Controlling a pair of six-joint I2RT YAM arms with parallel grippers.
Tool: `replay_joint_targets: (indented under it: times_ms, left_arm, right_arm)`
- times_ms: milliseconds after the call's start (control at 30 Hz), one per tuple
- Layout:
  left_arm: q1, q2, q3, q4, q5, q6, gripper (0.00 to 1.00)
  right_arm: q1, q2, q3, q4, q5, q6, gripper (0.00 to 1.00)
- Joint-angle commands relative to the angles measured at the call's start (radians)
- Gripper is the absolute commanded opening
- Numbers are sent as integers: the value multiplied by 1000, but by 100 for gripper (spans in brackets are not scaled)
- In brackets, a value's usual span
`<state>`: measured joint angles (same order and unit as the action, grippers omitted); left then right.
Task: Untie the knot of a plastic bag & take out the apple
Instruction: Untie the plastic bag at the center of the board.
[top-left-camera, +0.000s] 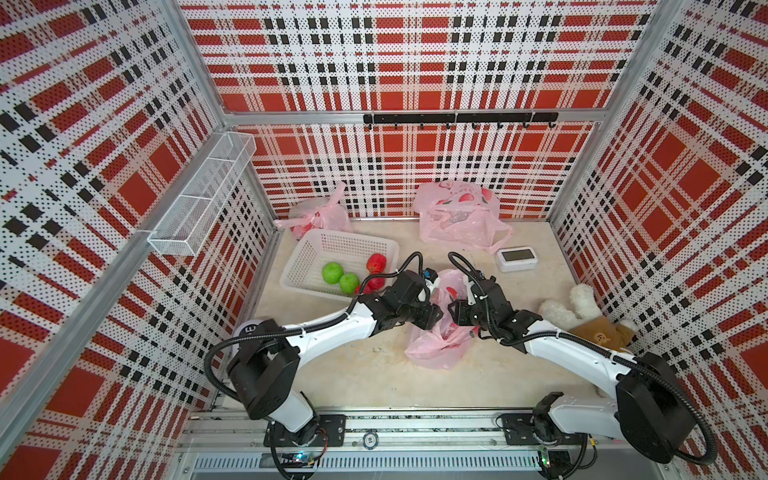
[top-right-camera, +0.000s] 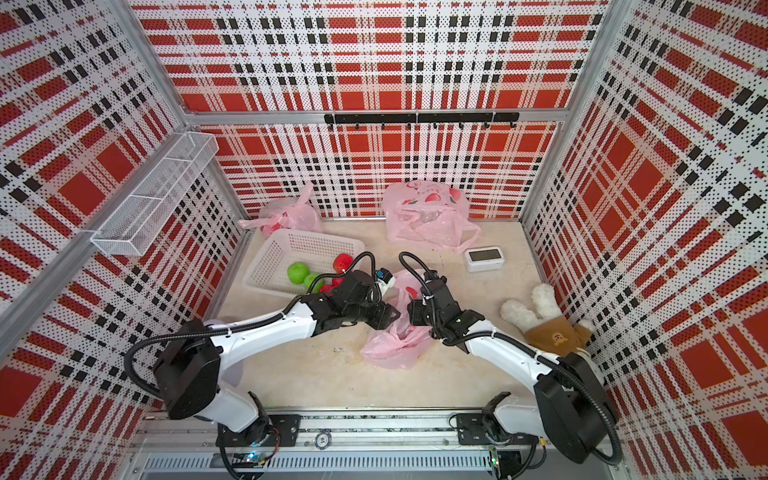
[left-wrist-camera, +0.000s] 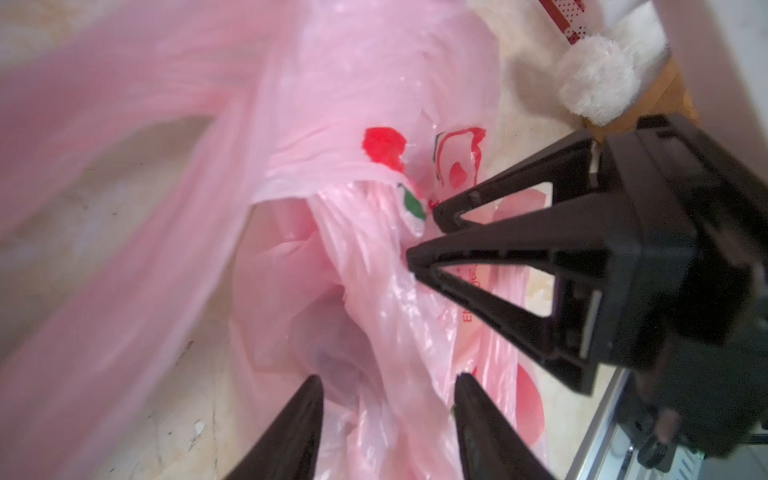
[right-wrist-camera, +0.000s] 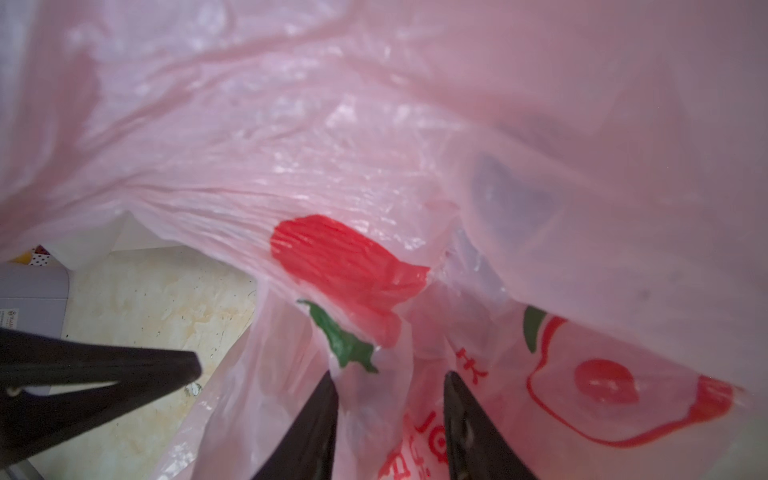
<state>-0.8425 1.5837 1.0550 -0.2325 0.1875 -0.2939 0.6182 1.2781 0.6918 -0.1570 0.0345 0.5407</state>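
Our bag (top-left-camera: 436, 345) sat on the tabletop (top-left-camera: 353, 374), apple hidden inside. Left gripper (left-wrist-camera: 386, 378) and right gripper (right-wrist-camera: 388, 374) each stood apart astride its film; whether they gripped, we couldn't tell. A hard pull risked cinching it tighter or tearing it.
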Motion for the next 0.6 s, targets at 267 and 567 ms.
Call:
replay_joint_targets:
  times_ms: [267,567]
  left_arm:
    - [8,54,32,52,93,-41,12]
    - [113,-82,-28,-9,78,-41,0]
  right_arm:
    - [9,-60,-18,-8,71,-48,0]
    - [-164,-235,-56,-93,73,-78,0]
